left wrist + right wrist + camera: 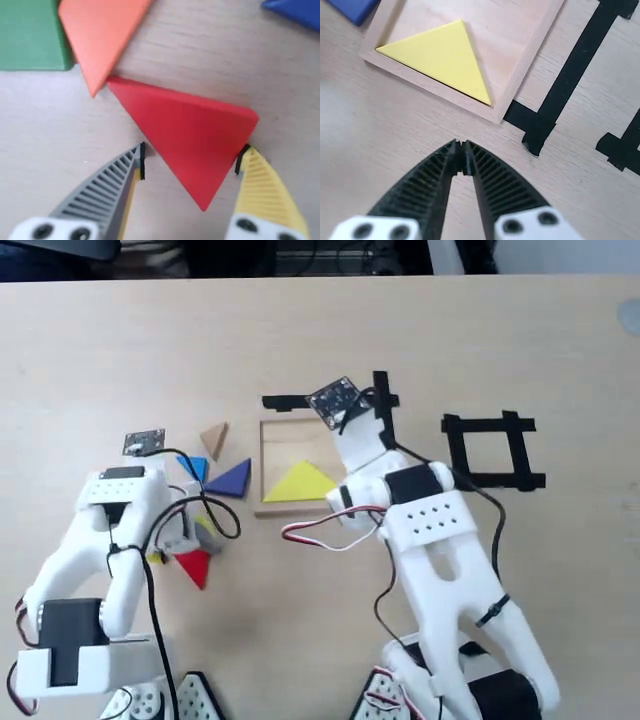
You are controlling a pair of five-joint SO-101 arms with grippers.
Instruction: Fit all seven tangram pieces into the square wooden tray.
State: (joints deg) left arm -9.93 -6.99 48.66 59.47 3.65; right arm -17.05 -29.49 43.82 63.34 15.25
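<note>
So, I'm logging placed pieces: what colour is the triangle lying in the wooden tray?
Yellow; the triangle shows best in the right wrist view.

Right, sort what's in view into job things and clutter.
Job: tray, yellow triangle, red triangle, dark blue triangle, light blue triangle, orange parallelogram, green piece, tan piece.
Lying about: black tape.
</note>
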